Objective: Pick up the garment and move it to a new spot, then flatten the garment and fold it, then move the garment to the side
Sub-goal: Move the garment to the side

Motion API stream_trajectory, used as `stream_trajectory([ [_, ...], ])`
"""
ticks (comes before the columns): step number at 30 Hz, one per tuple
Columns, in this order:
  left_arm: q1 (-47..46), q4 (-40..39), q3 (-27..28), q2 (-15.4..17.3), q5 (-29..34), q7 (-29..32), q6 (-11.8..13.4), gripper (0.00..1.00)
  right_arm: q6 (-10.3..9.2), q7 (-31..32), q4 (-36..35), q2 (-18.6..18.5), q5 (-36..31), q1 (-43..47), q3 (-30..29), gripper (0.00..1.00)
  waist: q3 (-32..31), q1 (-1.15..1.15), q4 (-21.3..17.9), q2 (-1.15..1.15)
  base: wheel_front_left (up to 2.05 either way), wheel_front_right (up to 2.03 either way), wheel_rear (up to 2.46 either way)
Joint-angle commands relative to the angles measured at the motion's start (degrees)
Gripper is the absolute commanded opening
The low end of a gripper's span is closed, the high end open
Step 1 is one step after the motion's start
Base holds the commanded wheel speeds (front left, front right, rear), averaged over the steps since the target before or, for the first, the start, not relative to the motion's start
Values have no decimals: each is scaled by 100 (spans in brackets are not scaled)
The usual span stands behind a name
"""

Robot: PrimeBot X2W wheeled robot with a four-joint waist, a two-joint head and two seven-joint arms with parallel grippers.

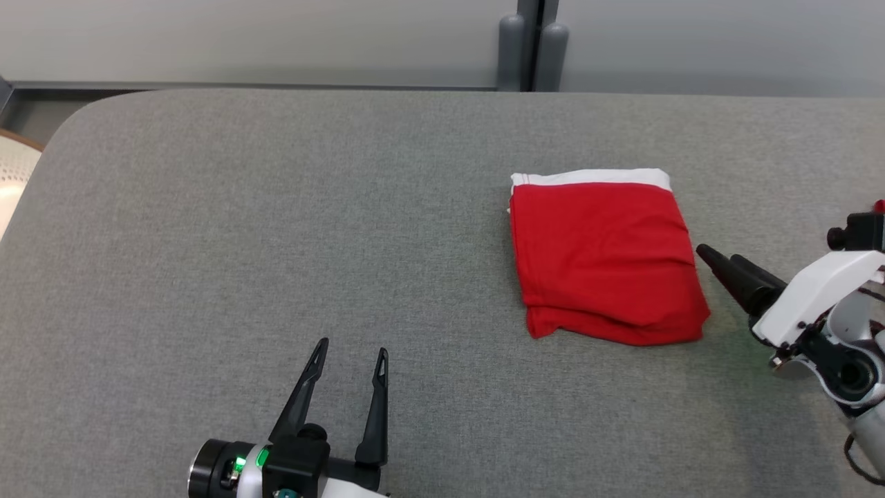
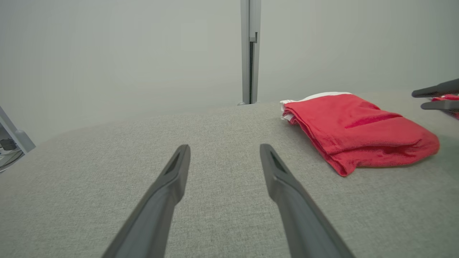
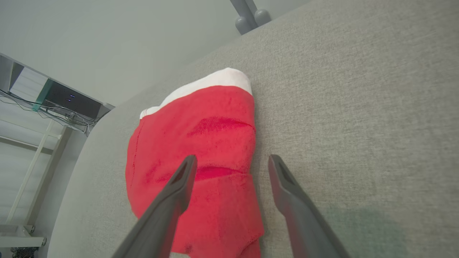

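A grey fabric-covered tabletop (image 1: 276, 242) is spreading across the head view, its far left corner rounding off; pale wall panels (image 1: 242, 34) are standing behind its far edge; two grey round-topped posts (image 1: 532, 52) are rising side by side just beyond that far edge, right of its middle, where a dark vertical seam is splitting the panels; a cream object (image 1: 10, 173) is peeking in past the left edge, too cropped to identify; in the right wrist view a dark box (image 3: 70, 101) with tiny blue lights is sitting on a shelf beyond the rounded corner; loose cables (image 3: 61, 120) are trailing beneath it; a white frame (image 3: 19, 240) is standing lower down.
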Motion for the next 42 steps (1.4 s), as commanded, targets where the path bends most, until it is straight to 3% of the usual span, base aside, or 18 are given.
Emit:
stream_trajectory([
  [1,-128,13,-23,19,-24,-25,28,100,-1,106,-18,-95,103,-104,7,100,258,0,204,0,0,0,0],
  [6,-332,40,-171,19,-62,-25,78,100,-1,460,44,-360,520,-293,142,100,497,0,369,0,0,0,0],
  [8,-384,41,-207,19,-53,-25,110,100,-1,510,99,-432,586,-361,204,46,560,0,403,0,0,0,0],
  [9,-406,43,-223,19,-54,-25,114,100,-1,536,132,-437,637,-379,240,34,586,0,412,0,0,0,0],
  [11,-462,55,-237,19,-51,-25,138,100,-1,568,111,-414,735,-421,302,0,631,0,413,0,0,0,0],
  [19,-567,70,-191,19,31,-25,139,100,-1,-48,-140,-780,660,-469,501,0,721,0,211,0,0,0,0],
  [31,-727,83,-24,57,251,-25,-37,100,-1,-614,-441,-1881,321,-711,848,0,946,0,-742,0,0,0,0],
  [42,-1025,68,1,172,419,-25,-139,100,-1,-1194,-23,-2555,26,-1137,796,0,1421,0,-1280,0,0,0,0],
])
